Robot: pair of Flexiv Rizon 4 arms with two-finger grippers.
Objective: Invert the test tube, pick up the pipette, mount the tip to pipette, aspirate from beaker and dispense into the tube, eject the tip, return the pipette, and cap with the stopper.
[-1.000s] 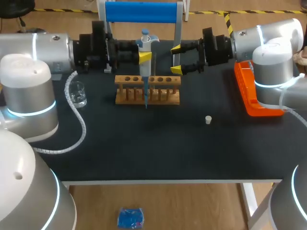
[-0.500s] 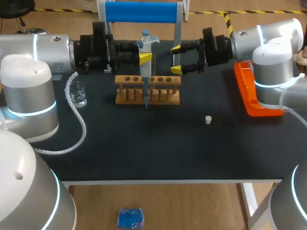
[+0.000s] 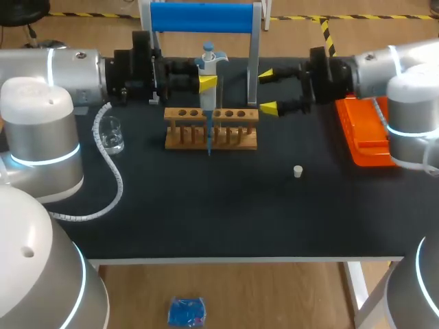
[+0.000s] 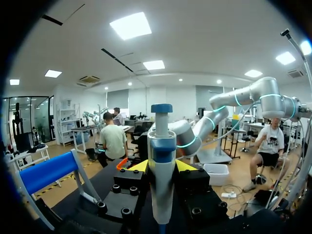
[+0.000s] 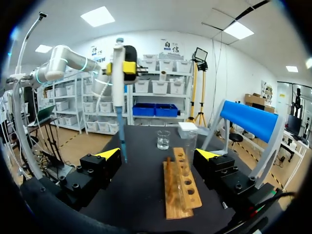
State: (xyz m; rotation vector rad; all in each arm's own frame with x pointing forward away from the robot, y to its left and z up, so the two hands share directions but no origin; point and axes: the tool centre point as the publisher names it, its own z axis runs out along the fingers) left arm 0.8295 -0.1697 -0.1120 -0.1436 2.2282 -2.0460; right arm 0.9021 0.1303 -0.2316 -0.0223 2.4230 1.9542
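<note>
My left gripper is shut on the white pipette with a blue plunger, holding it upright above the wooden tube rack. Its blue tip hangs down in front of the rack. In the left wrist view the pipette stands between the yellow fingertips. My right gripper stands open to the right of the rack, holding nothing. From the right wrist view the open gripper faces the rack, a clear tube near its middle, the beaker and the pipette.
The glass beaker stands at the table's left. A small white stopper lies right of centre. An orange tip box sits at the right edge under my right arm. A stand with a blue bar rises behind the rack.
My right arm has drawn back to the right, away from the rack, with its gripper still open. The left arm and the pipette have not moved.
</note>
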